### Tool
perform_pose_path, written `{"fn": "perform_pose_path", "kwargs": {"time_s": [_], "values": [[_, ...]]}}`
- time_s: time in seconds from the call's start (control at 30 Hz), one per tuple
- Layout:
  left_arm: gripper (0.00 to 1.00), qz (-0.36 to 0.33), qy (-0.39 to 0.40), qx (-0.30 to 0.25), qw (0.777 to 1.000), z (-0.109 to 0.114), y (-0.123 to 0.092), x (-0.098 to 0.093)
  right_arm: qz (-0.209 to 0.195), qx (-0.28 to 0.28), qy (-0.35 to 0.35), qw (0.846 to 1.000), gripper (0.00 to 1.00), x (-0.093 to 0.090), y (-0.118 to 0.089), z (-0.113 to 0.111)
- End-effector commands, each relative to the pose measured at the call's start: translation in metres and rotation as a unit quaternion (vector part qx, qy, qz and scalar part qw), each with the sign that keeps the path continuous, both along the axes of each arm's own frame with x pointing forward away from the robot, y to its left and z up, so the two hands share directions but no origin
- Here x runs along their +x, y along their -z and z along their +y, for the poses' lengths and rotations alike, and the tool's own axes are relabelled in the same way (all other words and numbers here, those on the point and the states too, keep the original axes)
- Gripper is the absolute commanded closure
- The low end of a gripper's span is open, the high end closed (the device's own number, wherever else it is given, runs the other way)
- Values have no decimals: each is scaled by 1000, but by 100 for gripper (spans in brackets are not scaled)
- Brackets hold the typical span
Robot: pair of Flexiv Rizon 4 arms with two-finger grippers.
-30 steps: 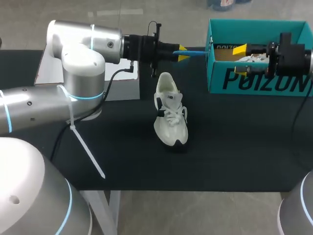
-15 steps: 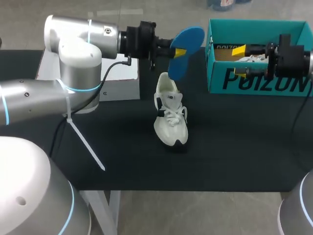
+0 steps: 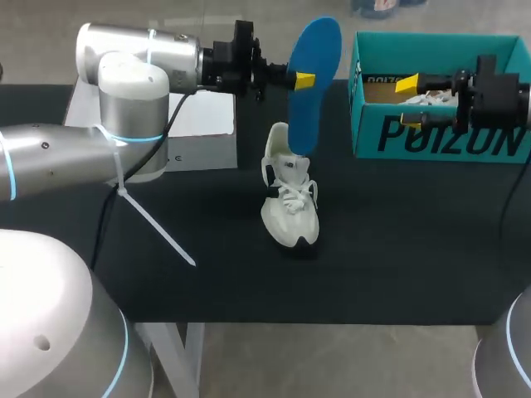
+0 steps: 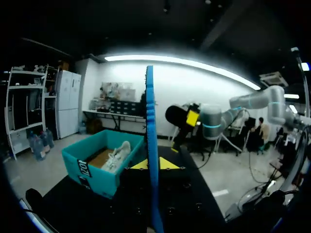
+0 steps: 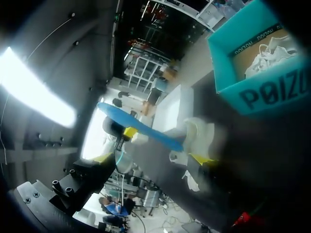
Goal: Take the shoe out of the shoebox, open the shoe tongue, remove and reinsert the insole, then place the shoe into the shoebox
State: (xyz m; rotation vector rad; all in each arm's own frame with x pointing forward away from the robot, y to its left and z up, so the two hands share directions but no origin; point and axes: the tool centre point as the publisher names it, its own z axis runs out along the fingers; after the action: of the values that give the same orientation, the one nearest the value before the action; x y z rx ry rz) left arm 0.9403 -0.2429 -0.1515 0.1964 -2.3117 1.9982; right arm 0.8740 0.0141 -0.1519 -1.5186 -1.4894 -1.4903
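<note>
Above the heel of the white shoe (image 3: 290, 199), which stands near the teal shoebox (image 3: 431, 141): blue insole (image 3: 315, 46), upright, pinched between my left gripper's (image 3: 303, 80) tips, lower end near the collar. Over the shoebox: my right gripper (image 3: 406, 103), fingers spread, empty. Handling note, my judgement: feed the insole's lower end into the opening first, tilt it forward along the sole, and release only once it is seated flat.

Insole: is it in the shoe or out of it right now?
Out. The left hand holds the blue insole upright above the shoe; whether its lower end touches the heel opening, cannot tell.
</note>
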Motion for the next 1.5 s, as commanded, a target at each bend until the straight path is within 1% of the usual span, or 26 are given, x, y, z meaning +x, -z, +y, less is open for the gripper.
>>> {"fn": "perform_pose_path", "kwargs": {"time_s": [0.03, 0.07, 0.1, 0.13, 0.17, 0.23, 0.3, 0.33, 0.43, 0.53, 0.63, 0.67, 0.73, 0.77, 0.87, 0.93, 0.97, 1.0, 1.1, 1.13, 1.17, 1.2, 1.27, 1.3, 1.33, 1.5], "values": [[100, 368, -55, -14, 928, 1, -3, 5, 4, -3, 2, 1000, 0, -1, -1, -1], [100, 402, -57, 3, 914, 1, -2, 3, 5, -3, 3, 1000, 0, -1, -1, -1], [100, 419, -65, -2, 906, 2, -2, 2, 6, -3, 3, 1000, 0, -1, -1, -1], [100, 452, -72, 11, 889, 2, -2, 2, 7, -3, 4, 1000, 0, -1, 0, -1], [100, 469, -68, 7, 881, 3, -2, 0, 8, -2, 5, 1000, 0, -2, 0, -1], [100, 525, -70, 6, 848, 3, -4, -1, 9, -2, 6, 1000, 0, -2, 0, -2], [100, 559, -79, 3, 825, 3, -3, -3, 11, -2, 6, 1000, 0, -2, 0, -2], [100, 581, -74, 6, 810, 3, -2, -8, 16, -9, 5, 1000, 0, -2, -1, -2], [100, 629, -75, -8, 774, 3, 1, -9, 25, -25, 5, 999, 0, -2, -4, -4], [100, 662, -68, -19, 746, 4, 3, -8, 38, -73, 6, 997, 0, -1, -12, -7], [100, 674, -72, -23, 735, 5, 6, -6, 61, -120, 10, 991, 0, 2, -25, -11], [100, 689, -62, -27, 721, 4, 8, -6, 67, -140, 9, 988, 0, 3, -31, -12], [100, 693, -63, -37, 717, 4, 8, -5, 54, -191, 13, 980, 0, 5, -45, -12], [100, 696, -63, -40, 714, 3, 9, -4, 53, -204, 12, 978, 0, 6, -50, -11], [100, 711, -53, -60, 698, 0, 13, 0, 43, -261, 9, 964, 0, 9, -71, -4], [100, 725, -42, -73, 683, -2, 14, 1, 41, -283, 11, 958, 0, 11, -81, 1], [100, 731, -37, -80, 677, -4, 14, 1, 40, -294, 14, 955, 0, 12, -85, 4], [100, 734, -36, -85, 673, -5, 13, 2, 42, -316, 16, 948, 0, 12, -87, 6], [100, 749, -28, -98, 655, -8, 13, 3, 47, -350, 21, 935, 0, 13, -92, 10], [100, 753, -30, -101, 650, -9, 12, 3, 51, -358, 21, 932, 0, 13, -93, 11], [100, 761, -28, -107, 639, -9, 11, 4, 53, -364, 23, 930, 0, 12, -93, 12], [100, 761, -32, -106, 639, -9, 10, 4, 52, -376, 27, 925, 0, 13, -94, 13], [100, 767, -30, -115, 631, -10, 9, 4, 54, -392, 31, 918, 0, 13, -94, 12], [100, 765, -29, -117, 632, -10, 8, 4, 49, -381, 41, 923, 0, 12, -95, 13], [100, 759, -27, -124, 638, -11, 8, 4, 49, -381, 41, 923, 0, 12, -95, 13], [100, 759, -27, -124, 638, -11, 8, 4, 49, -381, 41, 923, 0, 12, -95, 13]]}}
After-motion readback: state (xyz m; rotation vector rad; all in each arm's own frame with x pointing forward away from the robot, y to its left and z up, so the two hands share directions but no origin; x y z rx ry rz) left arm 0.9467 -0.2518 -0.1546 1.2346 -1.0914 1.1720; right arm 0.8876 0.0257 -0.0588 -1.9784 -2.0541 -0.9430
